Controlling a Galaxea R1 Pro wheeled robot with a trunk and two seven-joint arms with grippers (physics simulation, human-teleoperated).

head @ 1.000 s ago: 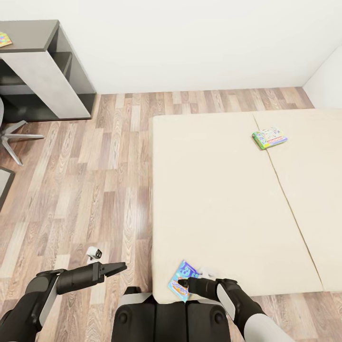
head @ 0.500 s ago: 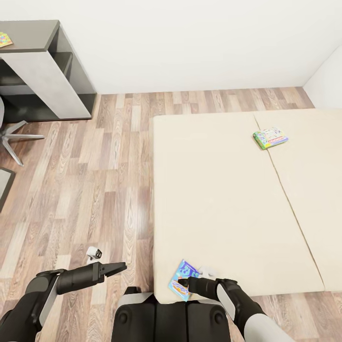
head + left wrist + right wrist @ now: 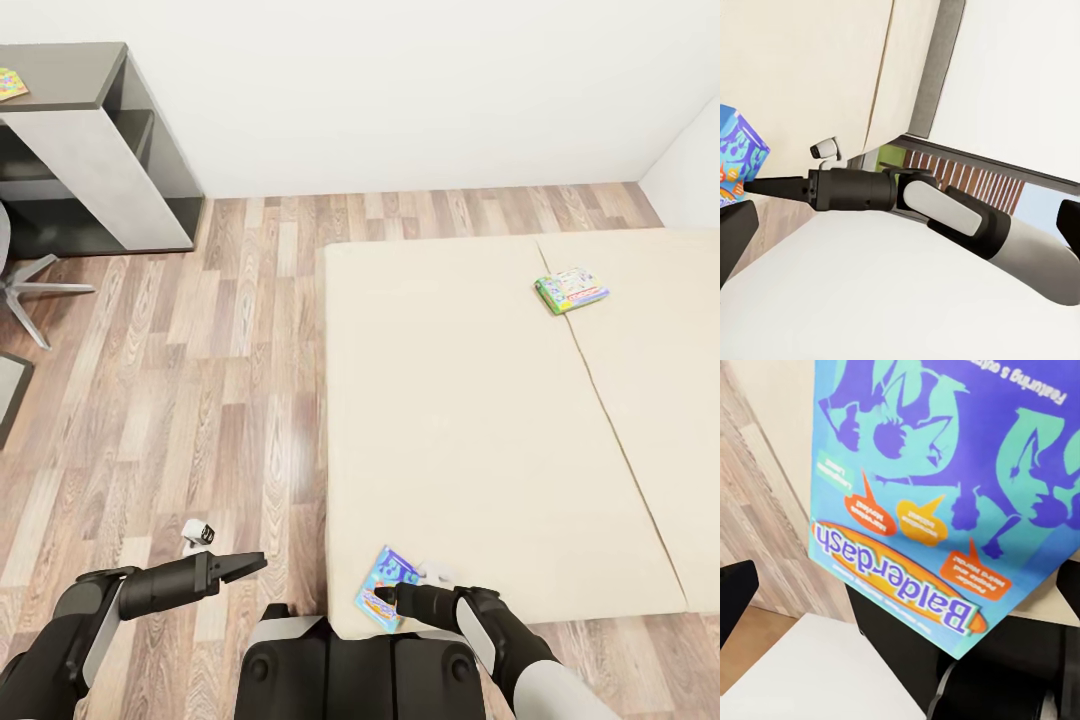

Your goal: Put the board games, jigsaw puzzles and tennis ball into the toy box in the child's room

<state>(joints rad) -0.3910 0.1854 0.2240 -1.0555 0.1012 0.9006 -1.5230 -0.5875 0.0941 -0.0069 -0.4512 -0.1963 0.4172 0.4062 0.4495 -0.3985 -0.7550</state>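
Your right gripper (image 3: 384,598) sits at the near-left corner of the bed (image 3: 480,400), its tip right at the light blue board game (image 3: 386,588), which overhangs the mattress edge. That overhang is probably what makes the box reachable from the floor side. The right wrist view looks straight down on the "Balderdash" cover (image 3: 945,502), but whether the fingers have closed on the box cannot be told.

Your left gripper (image 3: 255,564) is held out over the wood floor (image 3: 200,380), jaws wide open and holding nothing, apparently parked clear of the work.

The green-edged board game (image 3: 571,290) lies far right on the bed, well apart. A jigsaw puzzle (image 3: 11,82) rests on the dark desk (image 3: 70,75) at far left.
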